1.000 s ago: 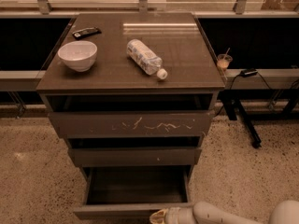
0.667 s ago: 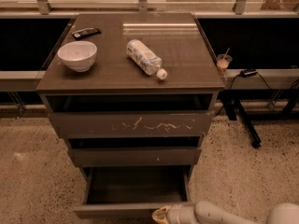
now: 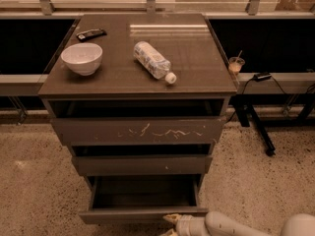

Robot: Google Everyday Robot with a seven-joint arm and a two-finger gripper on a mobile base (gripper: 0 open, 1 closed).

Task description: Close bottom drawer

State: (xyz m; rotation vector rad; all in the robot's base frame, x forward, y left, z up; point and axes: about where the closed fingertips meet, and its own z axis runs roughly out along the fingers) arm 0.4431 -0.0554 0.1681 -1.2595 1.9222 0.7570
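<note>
**Bottom drawer open, gripper at its front edge: the push comes next**

From my seat, the bottom drawer [image 3: 142, 214] stands pulled well out from under the table [image 3: 197, 63], its shallow box open to view and empty as far as I can see. Its plain front sits lowest in the stack, forward of the middle drawer [image 3: 141, 164] and the scratched top drawer [image 3: 138, 131] above it.

The gripper [image 3: 170, 224] is low at the bottom edge of the view. It is just in front of the drawer's front panel, right of centre, with the arm reaching in from the lower right. It looks to be at or touching the panel, but I cannot be sure of contact. The gripper is released, not clenched.

I judge we are at the approach-and-contact step, and the closing itself is not yet done. The next move calls for a straight, level push into the front panel, along the line of the drawer's travel. Because contact is off-centre, I would watch for the box skewing on its runners and keep the push steady. I would stop when the front lines up below the middle drawer.

The bowl [image 3: 81, 59] and bottle [image 3: 153, 61] on the table are well clear of this work.
</note>
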